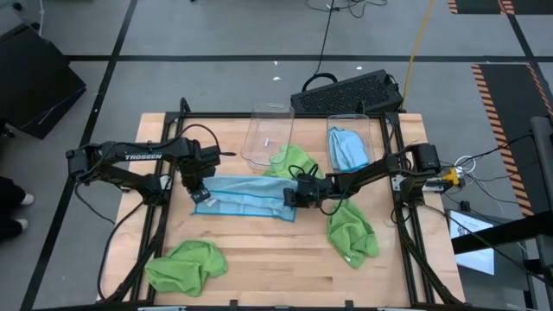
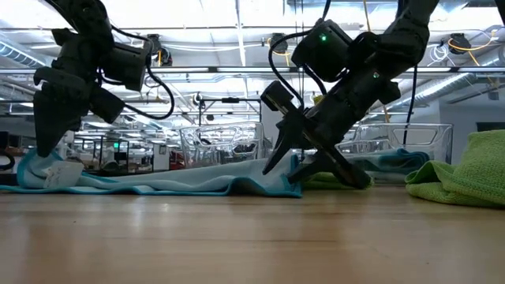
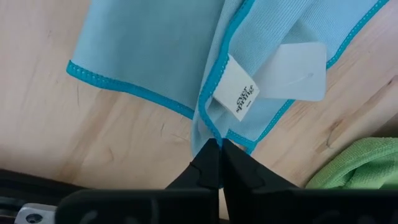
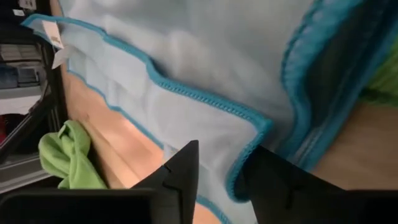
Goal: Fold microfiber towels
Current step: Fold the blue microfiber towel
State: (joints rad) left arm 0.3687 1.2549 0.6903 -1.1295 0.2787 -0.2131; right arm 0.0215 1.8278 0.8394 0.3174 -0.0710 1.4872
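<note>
The blue towel (image 1: 246, 196) lay mid-surface, stretched long from the left arm's side to the right arm's. The left tool (image 3: 216, 149) was clamped on one end's hem, beside its white label (image 3: 240, 95). The right tool (image 4: 219, 171) sat at the other end, fingers apart astride the stitched edge. A green towel (image 1: 352, 231) lay just off the right end, another (image 1: 186, 263) near the front edge; bare surface (image 1: 276, 259) lay between them.
</note>
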